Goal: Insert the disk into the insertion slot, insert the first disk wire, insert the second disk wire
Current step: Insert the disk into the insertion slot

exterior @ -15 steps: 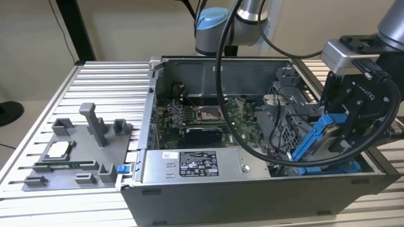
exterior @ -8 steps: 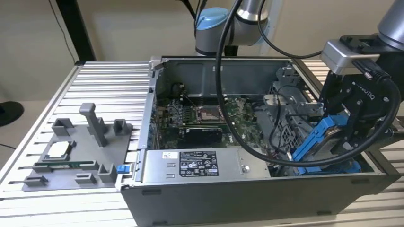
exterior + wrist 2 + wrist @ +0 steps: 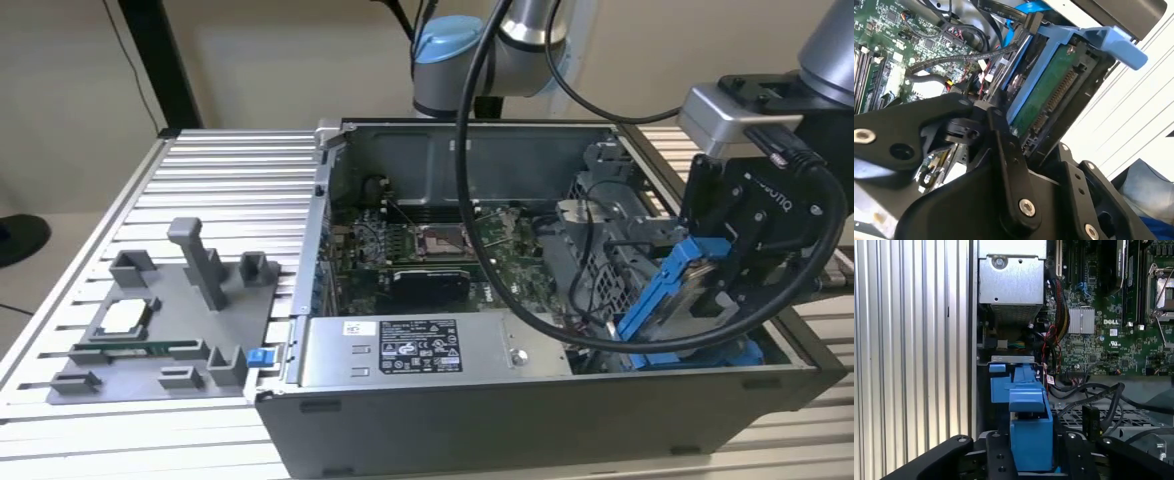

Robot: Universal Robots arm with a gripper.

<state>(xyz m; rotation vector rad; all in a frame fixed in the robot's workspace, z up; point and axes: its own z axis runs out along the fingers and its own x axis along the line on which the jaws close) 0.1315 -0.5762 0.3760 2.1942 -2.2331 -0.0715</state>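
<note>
My gripper is shut on the disk, which hangs tilted on edge over the computer case at the exterior view's right. In the first wrist view the disk's blue caddy sits between the black fingers. The second wrist view shows the disk's green board and connector under the blue caddy handle. The insertion slot, with blue rails, lies just below the disk. Loose black wires with a black plug lie beside the bay.
The open case holds the motherboard and a grey power-supply box along its front. A grey fixture with small parts sits on the ribbed table at the exterior view's left. A thick black cable loops over the case.
</note>
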